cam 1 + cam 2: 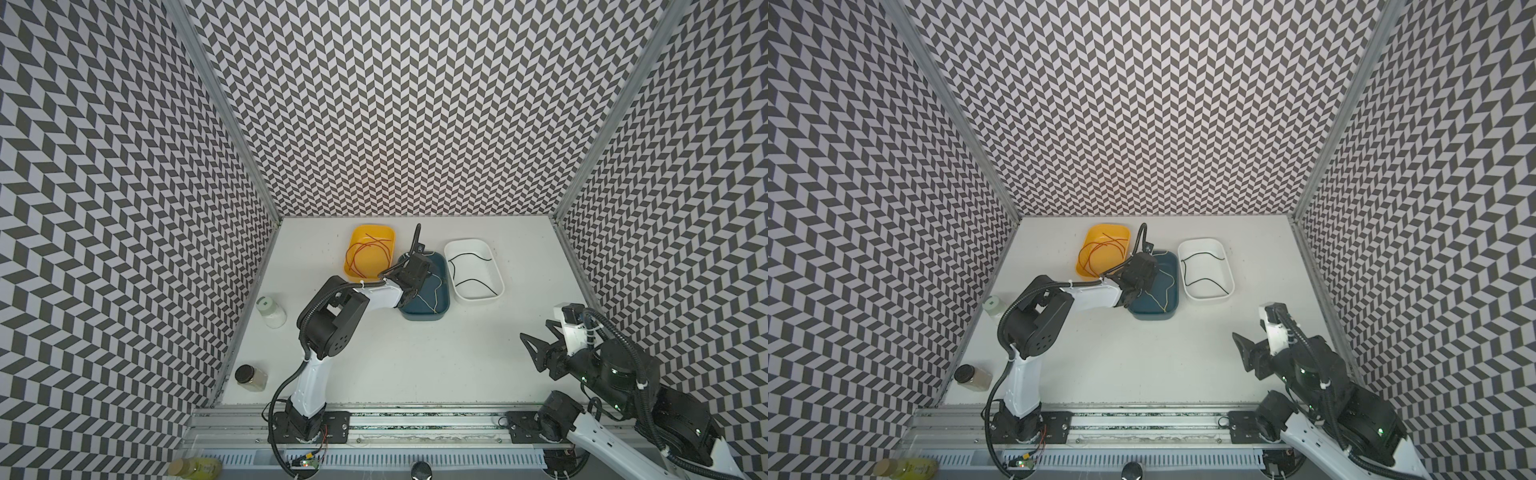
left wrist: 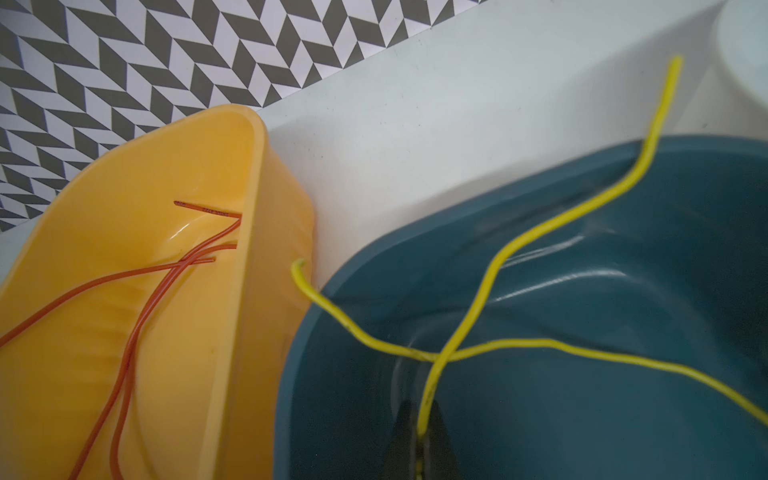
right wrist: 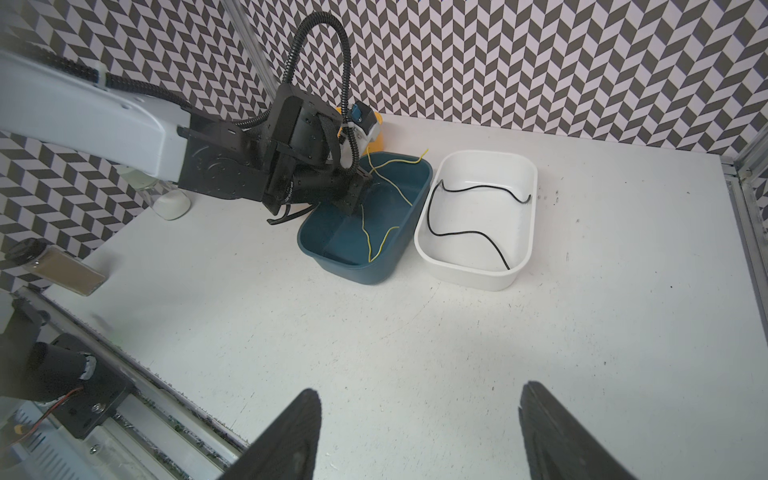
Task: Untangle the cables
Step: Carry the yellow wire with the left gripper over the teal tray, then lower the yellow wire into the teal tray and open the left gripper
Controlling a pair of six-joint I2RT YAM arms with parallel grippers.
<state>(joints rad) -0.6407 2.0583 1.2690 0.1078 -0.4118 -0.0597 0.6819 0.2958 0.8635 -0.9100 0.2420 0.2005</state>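
My left gripper (image 2: 422, 419) is inside the dark teal tray (image 1: 428, 318), shut on a yellow cable (image 2: 490, 270) that rises from its jaws and crosses a second yellow cable (image 2: 540, 343). One end of that second cable hangs over the teal tray's rim toward the yellow tray (image 2: 257, 291). Red and orange cables (image 1: 365, 253) lie loose in the yellow tray. One black cable lies in the white tray (image 3: 469, 278). My right gripper (image 3: 419, 399) hovers open over bare table at the front right, holding nothing.
Two jars sit along the left wall, one with a pale lid (image 1: 272, 311) and one with a dark lid (image 1: 250, 377). A metal rail (image 1: 415, 419) runs along the table's front edge. Patterned walls close in three sides.
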